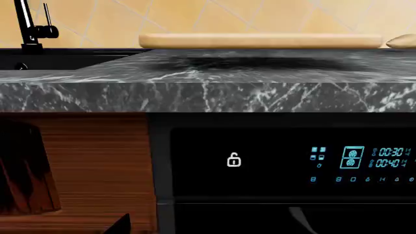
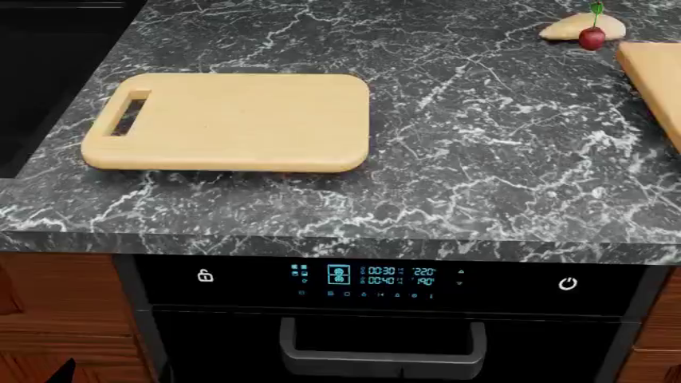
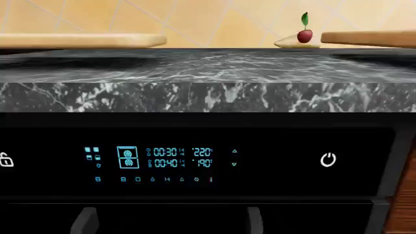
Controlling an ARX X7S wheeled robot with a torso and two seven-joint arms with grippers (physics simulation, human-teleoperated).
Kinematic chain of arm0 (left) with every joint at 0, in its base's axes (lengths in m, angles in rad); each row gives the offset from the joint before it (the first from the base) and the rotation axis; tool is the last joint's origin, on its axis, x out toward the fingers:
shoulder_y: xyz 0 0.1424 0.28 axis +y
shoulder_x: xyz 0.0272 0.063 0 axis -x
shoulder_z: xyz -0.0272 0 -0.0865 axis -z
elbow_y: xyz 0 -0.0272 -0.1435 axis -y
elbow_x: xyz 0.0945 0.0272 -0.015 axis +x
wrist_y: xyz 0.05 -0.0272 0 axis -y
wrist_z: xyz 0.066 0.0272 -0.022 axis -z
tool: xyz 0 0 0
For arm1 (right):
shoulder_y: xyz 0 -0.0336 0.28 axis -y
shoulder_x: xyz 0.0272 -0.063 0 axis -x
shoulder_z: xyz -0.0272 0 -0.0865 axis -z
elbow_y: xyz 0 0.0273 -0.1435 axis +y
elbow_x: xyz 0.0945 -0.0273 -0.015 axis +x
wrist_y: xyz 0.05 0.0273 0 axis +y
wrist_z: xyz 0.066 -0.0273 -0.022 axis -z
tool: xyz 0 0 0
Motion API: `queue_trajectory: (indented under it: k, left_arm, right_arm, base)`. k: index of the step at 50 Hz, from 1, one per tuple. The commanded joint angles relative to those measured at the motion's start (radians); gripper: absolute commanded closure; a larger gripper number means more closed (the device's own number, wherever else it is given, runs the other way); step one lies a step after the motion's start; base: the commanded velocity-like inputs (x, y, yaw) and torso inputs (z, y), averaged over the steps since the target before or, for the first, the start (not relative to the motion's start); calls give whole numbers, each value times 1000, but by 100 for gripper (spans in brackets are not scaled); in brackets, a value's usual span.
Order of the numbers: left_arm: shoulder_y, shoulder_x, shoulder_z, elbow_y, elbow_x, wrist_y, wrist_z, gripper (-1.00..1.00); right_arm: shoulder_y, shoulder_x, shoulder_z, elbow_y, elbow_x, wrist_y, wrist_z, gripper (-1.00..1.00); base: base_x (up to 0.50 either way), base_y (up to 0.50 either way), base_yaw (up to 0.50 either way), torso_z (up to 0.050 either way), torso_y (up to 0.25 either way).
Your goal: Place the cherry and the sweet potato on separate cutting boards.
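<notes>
The sweet potato (image 2: pixel 567 28) lies on the dark marble counter at the far right, and the cherry (image 2: pixel 592 37) rests just in front of its middle, stem up. One cutting board (image 2: pixel 229 121) lies bare left of centre, slot handle to the left. The second cutting board (image 2: pixel 655 76) is cut off by the right edge, just beside the two foods. From the right wrist view I see the cherry (image 3: pixel 304 35), the sweet potato (image 3: pixel 293 44) and both boards edge-on, but no fingers. Only a dark tip (image 2: pixel 64 372) of my left arm shows, low in front of the cabinet.
Both wrist cameras sit just above counter height, facing the oven's black control panel (image 3: pixel 195 161). The oven handle (image 2: pixel 378 351) juts out under it. A sink with a black faucet (image 1: pixel 29 29) lies left of the counter. Wooden cabinet fronts (image 1: pixel 97 165) flank the oven.
</notes>
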Motion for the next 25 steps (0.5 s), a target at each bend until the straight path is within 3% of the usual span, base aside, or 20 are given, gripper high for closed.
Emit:
queue_trajectory:
  k: [1,17,19,25]
  left_arm:
    - [-5,-17,18,-15,-6,-6,-24,-100]
    - [-1,-60,64,-3,-19,-4,-81,-100]
    - [1,-15,12,-3,32,1,-29,-100]
    - [-4,-35,37,-5,8,-29,-51,-100]
  right_arm:
    - [-3,16,-20,-6,11,0,24,-100]
    - [4,57,-69,10,18,-27,95,-100]
    - [4,10,-14,14,-28,-27,39,-100]
    - [6,35,-43,15,-18,-15,72,-100]
  base:
    - [0,0,0,0,0]
    - [0,0,0,0,0]
    - [0,0,0,0,0]
    - [0,0,0,0,0]
